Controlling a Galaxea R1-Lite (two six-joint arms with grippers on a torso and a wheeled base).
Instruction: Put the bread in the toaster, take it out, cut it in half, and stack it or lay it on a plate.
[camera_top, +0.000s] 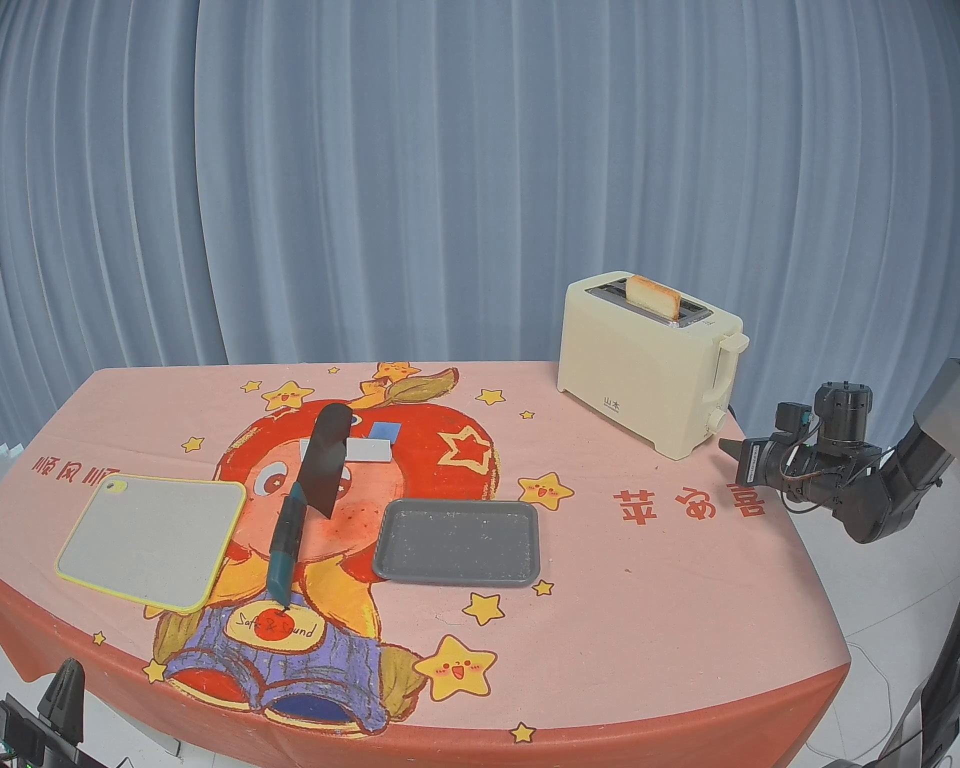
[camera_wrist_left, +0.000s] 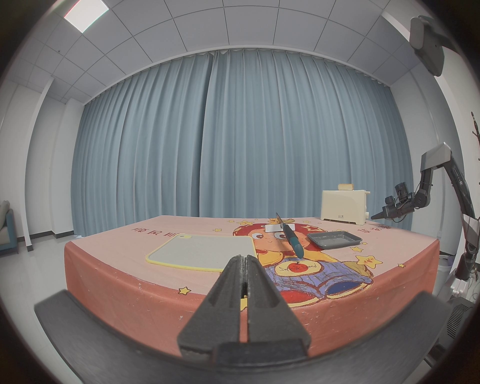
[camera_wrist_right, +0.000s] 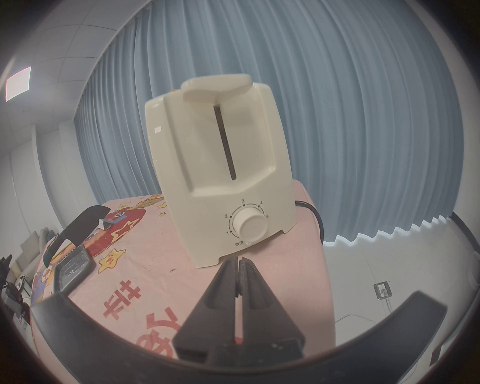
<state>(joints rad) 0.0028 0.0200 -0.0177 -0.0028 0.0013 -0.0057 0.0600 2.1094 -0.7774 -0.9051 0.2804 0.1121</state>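
Bread (camera_top: 653, 297) in boxy cream toaster (camera_top: 640, 385)

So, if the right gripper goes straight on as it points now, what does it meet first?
Most likely the toaster: the right gripper, fingers shut, points at its end face, just under the dial. Nothing stands between them. Depth is unclear, so it might touch the dial itself.
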